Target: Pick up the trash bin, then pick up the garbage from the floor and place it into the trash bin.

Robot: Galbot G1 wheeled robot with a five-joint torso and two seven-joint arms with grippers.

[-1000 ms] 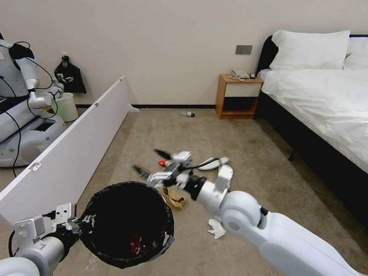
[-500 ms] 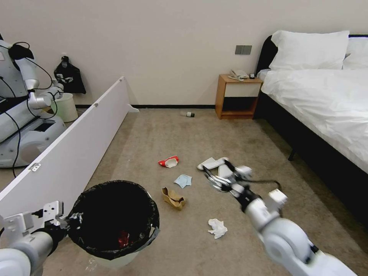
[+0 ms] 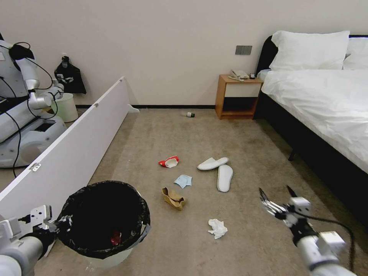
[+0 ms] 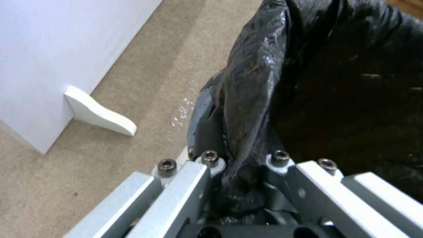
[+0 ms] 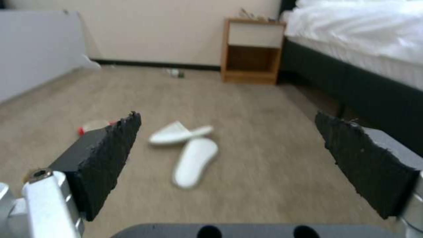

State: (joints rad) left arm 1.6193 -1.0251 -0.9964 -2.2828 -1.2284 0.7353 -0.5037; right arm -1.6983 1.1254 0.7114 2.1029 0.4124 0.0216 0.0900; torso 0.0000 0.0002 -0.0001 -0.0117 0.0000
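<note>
Carpeted floor [image 3: 230,134] holds scattered garbage [image 3: 217,228]; left pincer [image 3: 57,222] grips trash bin [image 3: 103,218].

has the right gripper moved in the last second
Yes. The right gripper, open, swung from over the trash bin rightward past the slippers, toward the bed.

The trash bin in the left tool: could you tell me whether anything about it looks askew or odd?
Yes. The trash bin hangs tilted, held only where the left tool pinches its rim. The black liner is bunched and creased there.
</note>
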